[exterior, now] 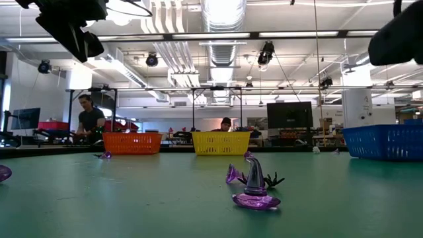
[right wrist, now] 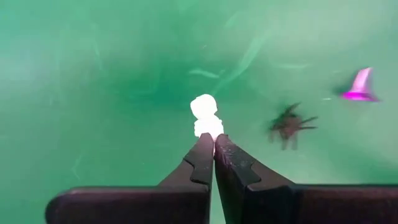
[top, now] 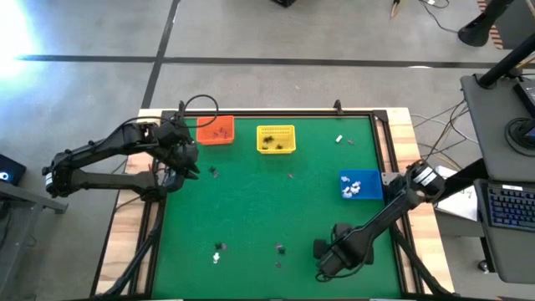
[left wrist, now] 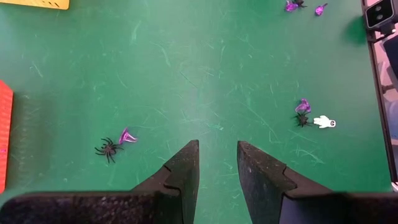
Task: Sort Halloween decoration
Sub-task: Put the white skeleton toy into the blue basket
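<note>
Halloween decoration, a white trinket (right wrist: 206, 116), sits pinched at the tips of the right gripper (right wrist: 213, 144), whose fingers are closed on it; lifting slowly and straight should keep it from slipping.

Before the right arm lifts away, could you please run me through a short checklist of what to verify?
1. Right gripper fingers shut: ok, tips together low over the table.
2. White trinket pinched: cannot tell; it sits right at the fingertips, but only its base meets them.
3. Neighbours clear: ok, the black spider and purple hat lie apart from the fingers.
4. Blue basket ready: ok, white pieces already inside.
5. Left gripper out of the way: ok, open, empty, near the orange basket.
</note>
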`<state>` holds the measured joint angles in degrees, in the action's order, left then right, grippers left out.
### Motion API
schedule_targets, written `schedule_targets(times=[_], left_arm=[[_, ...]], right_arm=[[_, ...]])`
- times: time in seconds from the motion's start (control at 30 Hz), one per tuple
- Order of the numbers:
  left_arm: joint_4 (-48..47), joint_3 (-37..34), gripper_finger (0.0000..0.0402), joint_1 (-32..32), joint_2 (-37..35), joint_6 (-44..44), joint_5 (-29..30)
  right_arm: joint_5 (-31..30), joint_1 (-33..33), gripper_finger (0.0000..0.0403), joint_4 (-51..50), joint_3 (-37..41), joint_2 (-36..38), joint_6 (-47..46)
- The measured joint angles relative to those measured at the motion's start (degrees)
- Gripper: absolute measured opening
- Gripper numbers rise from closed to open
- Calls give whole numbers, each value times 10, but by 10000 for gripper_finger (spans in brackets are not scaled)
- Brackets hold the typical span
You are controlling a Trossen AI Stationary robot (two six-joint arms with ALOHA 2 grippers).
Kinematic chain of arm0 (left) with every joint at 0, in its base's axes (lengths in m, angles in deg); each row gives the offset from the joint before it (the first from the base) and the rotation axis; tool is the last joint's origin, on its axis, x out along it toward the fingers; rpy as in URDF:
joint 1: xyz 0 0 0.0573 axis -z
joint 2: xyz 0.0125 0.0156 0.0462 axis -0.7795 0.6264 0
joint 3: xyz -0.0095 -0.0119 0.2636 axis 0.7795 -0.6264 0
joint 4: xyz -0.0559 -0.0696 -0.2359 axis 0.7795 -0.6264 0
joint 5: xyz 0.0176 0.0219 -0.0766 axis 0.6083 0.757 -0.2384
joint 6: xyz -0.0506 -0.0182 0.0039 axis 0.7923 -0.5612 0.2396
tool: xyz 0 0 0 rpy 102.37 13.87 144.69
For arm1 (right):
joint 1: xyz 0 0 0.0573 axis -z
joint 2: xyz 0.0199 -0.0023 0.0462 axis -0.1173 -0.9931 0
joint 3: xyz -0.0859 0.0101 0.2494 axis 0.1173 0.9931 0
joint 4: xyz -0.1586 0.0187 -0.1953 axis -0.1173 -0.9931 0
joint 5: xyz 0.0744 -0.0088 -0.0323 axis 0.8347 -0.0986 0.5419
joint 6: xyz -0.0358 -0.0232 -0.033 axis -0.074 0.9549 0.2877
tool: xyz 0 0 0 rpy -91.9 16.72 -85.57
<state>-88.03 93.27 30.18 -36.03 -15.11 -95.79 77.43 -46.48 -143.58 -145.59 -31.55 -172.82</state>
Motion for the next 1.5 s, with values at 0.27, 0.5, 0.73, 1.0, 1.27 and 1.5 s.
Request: schedule_targets(times=[0.27, 0.5, 0.73, 1.0, 1.27, 1.5], left_arm=[[0, 0, 91, 0, 5, 1, 0], [0, 0, 91, 0, 19, 3, 0], [0, 0, 91, 0, 38, 3, 0], [-2, 0, 91, 0, 44, 5, 0], [-22, 0, 91, 0, 27, 5, 0], [-32, 0, 91, 0, 18, 5, 0]], right_arm=[[-30, 3, 6, -93, -34, 10, 2], [-68, 25, 8, -170, -32, 29, 10], [-120, 54, 8, -258, -28, 84, 23], [-209, 87, 9, -272, -14, 159, 61], [-206, 87, 16, -168, -14, 163, 125], [-133, 88, 68, -154, -14, 130, 224]])
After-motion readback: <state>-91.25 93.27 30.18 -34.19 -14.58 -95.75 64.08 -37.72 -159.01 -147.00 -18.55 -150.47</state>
